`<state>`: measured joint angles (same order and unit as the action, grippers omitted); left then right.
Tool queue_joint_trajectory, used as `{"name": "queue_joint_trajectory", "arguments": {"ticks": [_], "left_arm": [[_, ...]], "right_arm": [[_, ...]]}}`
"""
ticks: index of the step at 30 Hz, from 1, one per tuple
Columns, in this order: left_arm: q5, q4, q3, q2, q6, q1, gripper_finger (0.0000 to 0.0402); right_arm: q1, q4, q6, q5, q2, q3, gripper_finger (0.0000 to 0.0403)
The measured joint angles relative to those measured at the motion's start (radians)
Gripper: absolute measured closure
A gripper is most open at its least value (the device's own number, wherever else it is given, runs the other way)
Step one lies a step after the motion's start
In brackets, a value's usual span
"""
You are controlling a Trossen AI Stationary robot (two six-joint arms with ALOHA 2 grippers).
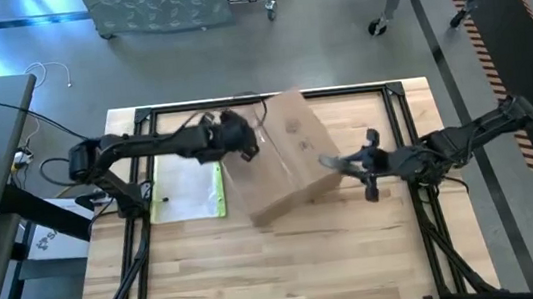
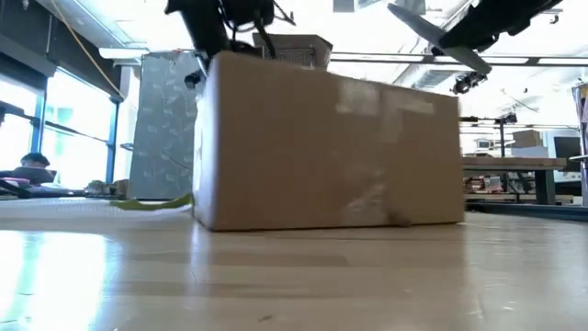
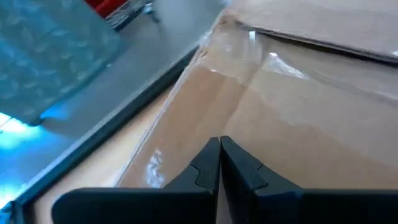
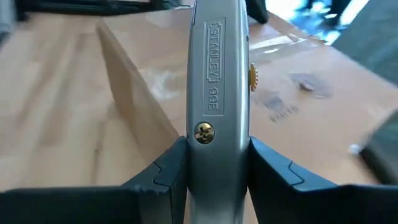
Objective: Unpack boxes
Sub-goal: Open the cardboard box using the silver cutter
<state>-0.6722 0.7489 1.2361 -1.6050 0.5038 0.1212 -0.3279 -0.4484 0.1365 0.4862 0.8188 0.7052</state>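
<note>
carton (image 1: 283, 158) mid-table (image 1: 260, 271), flat sleeve (image 1: 188, 194) just left

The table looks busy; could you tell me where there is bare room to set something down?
The near half of the table, in front of the box, is bare wood. The strip holding the clear sleeve, box and both grippers is crowded.

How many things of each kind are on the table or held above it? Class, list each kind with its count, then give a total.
Cardboard box: 1
Utility knife, held in the right end effector: 1
Clear sleeve with yellow edge: 1
Total: 3
</note>
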Motion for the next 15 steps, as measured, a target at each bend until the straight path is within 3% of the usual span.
{"name": "queue_joint_trajectory", "arguments": {"ticks": [5, 11, 15], "left_arm": [[0.021, -0.061, 0.025, 0.051, -0.025, -0.155, 0.0401], [0.150, -0.468, 0.030, 0.065, -0.360, -0.255, 0.0393], [0.315, -0.714, 0.029, 0.041, -0.536, -0.260, 0.0353]], "right_arm": [[0.001, 0.074, 0.015, -0.030, 0.013, 0.000, 0.0291], [0.001, 0.316, -0.097, -0.113, 0.074, 0.000, 0.0291], [0.001, 0.472, -0.178, -0.190, 0.123, 0.000, 0.0291]]}}
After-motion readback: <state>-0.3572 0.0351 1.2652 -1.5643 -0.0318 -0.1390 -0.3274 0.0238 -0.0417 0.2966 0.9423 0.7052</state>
